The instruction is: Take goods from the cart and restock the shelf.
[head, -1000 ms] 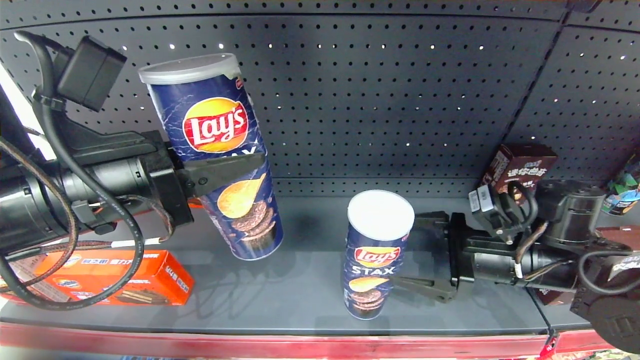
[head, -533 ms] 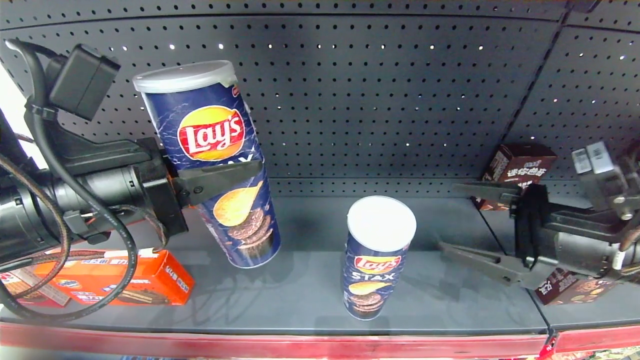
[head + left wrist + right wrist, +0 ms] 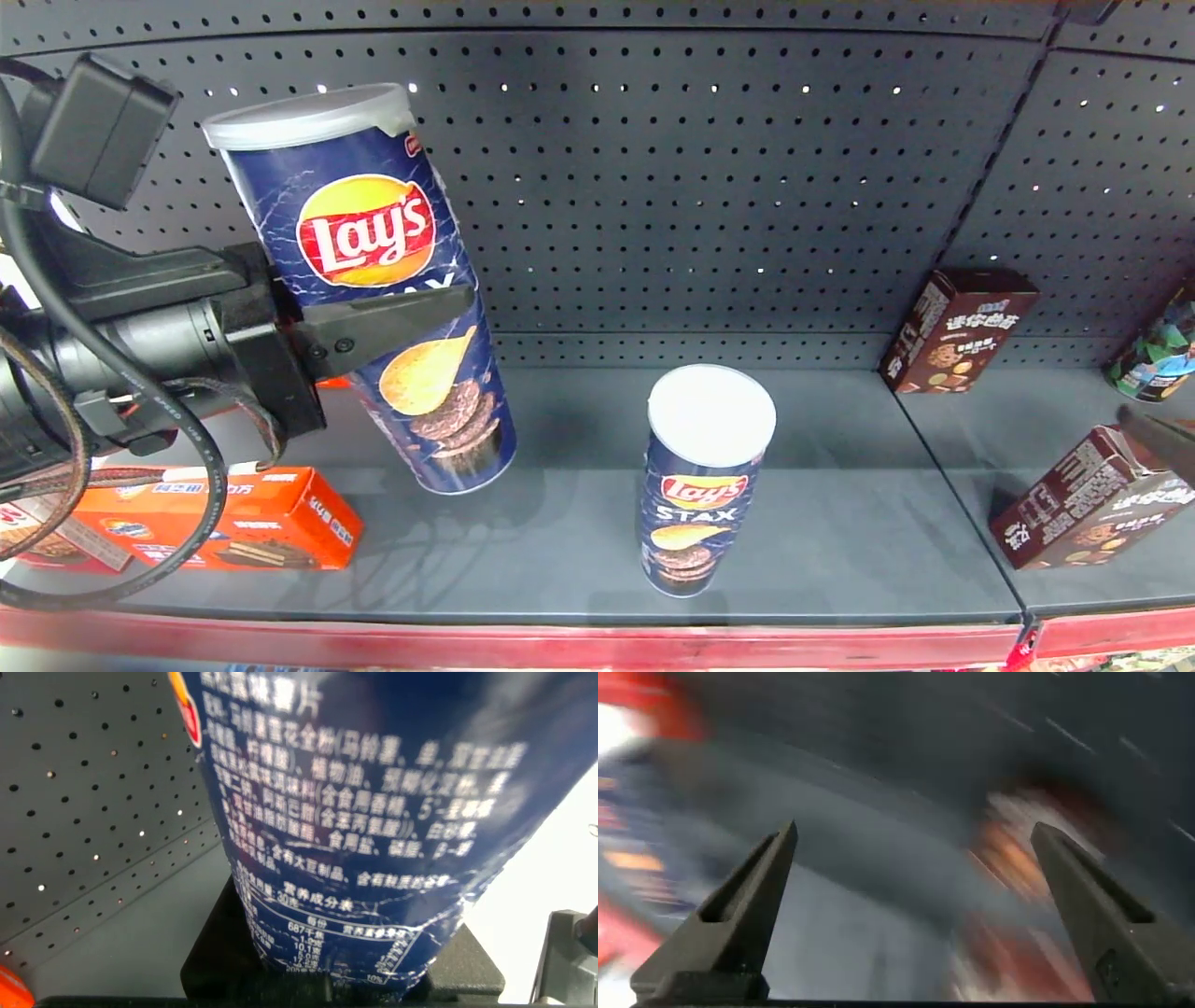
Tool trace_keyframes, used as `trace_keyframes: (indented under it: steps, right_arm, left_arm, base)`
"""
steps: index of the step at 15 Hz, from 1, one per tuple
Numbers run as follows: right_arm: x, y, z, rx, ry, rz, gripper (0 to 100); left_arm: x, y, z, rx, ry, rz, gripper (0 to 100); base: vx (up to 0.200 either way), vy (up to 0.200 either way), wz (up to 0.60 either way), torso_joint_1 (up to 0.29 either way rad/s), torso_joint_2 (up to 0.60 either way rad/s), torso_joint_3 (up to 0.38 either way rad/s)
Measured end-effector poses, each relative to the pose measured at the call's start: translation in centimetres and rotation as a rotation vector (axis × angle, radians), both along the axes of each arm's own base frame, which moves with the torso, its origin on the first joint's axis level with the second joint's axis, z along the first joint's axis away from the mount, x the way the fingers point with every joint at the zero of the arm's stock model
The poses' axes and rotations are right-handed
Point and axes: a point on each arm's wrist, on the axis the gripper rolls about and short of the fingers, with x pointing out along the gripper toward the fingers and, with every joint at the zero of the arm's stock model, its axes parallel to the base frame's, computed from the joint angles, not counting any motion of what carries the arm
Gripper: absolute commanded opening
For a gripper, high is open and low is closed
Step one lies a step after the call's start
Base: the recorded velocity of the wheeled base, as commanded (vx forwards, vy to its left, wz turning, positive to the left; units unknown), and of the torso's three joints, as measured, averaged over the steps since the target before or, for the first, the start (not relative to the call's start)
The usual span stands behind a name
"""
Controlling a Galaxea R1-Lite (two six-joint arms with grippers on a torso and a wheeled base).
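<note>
tilt is deciding the coming move: the left gripper (image 3: 401, 322) is clamping the tall dark-blue cardboard crisp can with a clear plastic lid (image 3: 359, 252) around its middle. the can is hanging above the grey metal shelf (image 3: 579, 551), leaning with lid up-left and base down-right, over the bare patch between the flat orange carton (image 3: 233, 523) and the matching blue can standing upright (image 3: 705, 485). it is probably needing righting before lowering. the right gripper (image 3: 913, 831) is gaping wide, gripping nothing.
</note>
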Motion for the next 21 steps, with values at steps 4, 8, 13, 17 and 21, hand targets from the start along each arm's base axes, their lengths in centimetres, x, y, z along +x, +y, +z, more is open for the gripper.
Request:
trace_keyframes:
  steps: [4, 8, 13, 17, 21]
  right_arm:
    - [-6.1, -0.9, -5.1, 0.092, 0.09, -0.351, 100]
    - [-9.3, -0.8, -12.6, 0.16, 0.164, -0.639, 100]
    - [-10.3, -0.3, -15.1, 0.162, 0.18, -0.58, 100]
    - [-10.8, -0.2, -15.4, 0.177, 0.116, -0.602, 100]
    - [-11.0, -0.1, -15.5, 0.179, 0.082, -0.61, 100]
  left_arm:
    - [-0.1, 0.0, 0.0, 0.001, -0.002, -0.003, 0]
    - [-0.2, 0.0, 0.0, 0.001, -0.002, -0.004, 0]
    - [-0.5, -0.1, -0.2, 0.004, 0.001, -0.015, 0]
    - [-0.7, -0.1, -0.8, 0.013, 0.021, -0.027, 0]
    - [-1.1, -0.1, -0.1, 0.012, 0.016, -0.04, 0]
  base:
    - [0.0, 0.0, 0.0, 0.0, 0.0, 0.0]
    - [0.0, 0.0, 0.0, 0.0, 0.0, 0.0]
    - [0.0, 0.0, 0.0, 0.0, 0.0, 0.0]
    - [0.0, 0.0, 0.0, 0.0, 0.0, 0.0]
    - [0.0, 0.0, 0.0, 0.0, 0.0, 0.0]
